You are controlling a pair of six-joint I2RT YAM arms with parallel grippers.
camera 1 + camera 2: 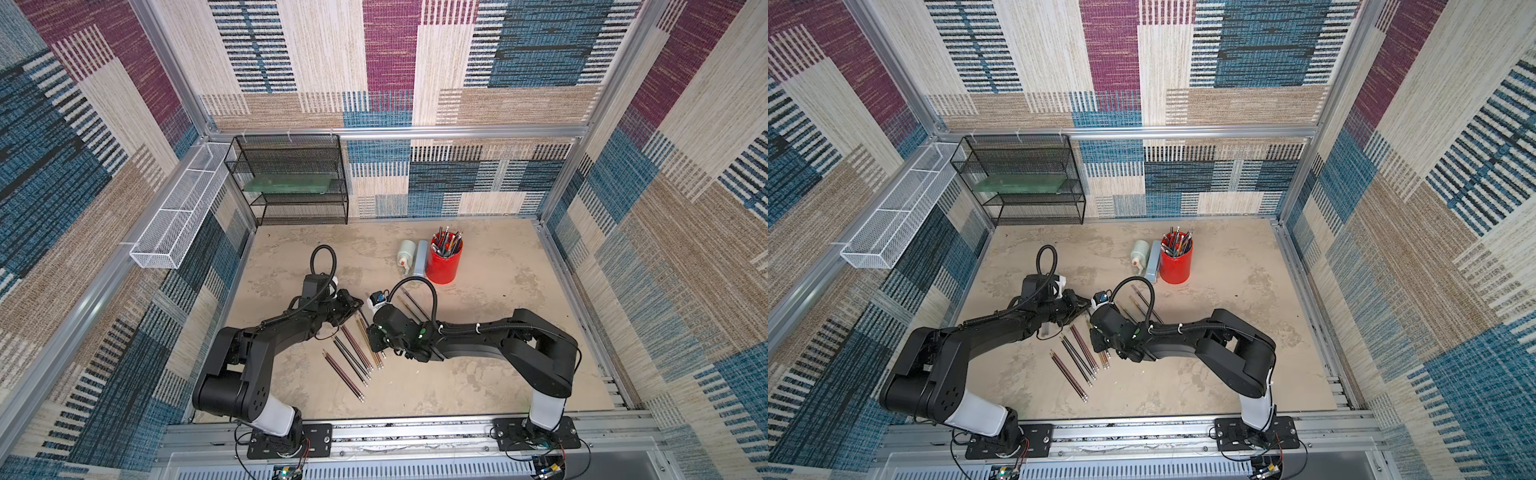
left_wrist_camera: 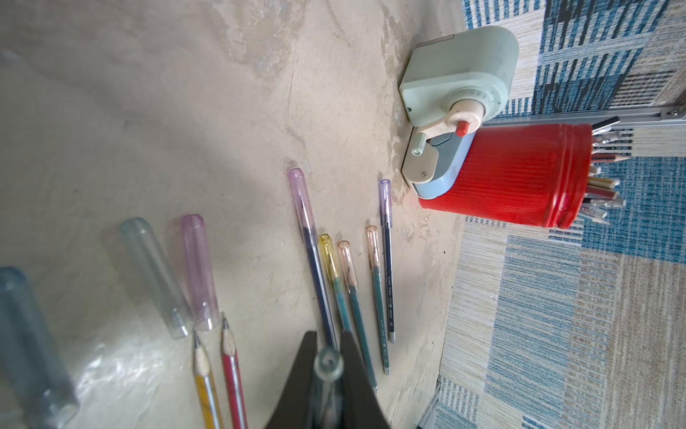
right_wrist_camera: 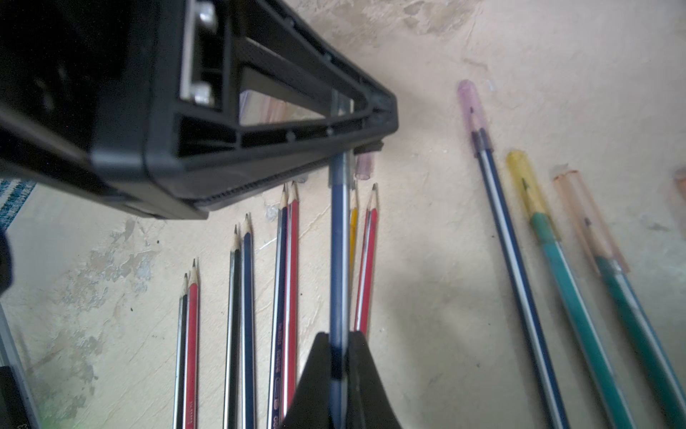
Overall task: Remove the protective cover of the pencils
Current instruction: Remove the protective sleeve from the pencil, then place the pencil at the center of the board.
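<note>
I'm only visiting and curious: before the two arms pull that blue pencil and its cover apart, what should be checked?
1. Right gripper shut on the blue pencil: ok.
2. Left gripper shut on the clear cover: ok.
3. Cover sits over the pencil's tip: ok.
4. Red cup apart from both grippers: ok.
5. Held pencil lifted clear of the bare pencils below: ok.

Nothing legible anywhere tbh. There's tiny pale lettering along the dark blue striped pencil [image 3: 278, 334] and on the capped navy pencil [image 2: 389, 289], way too blurry to read.
</note>
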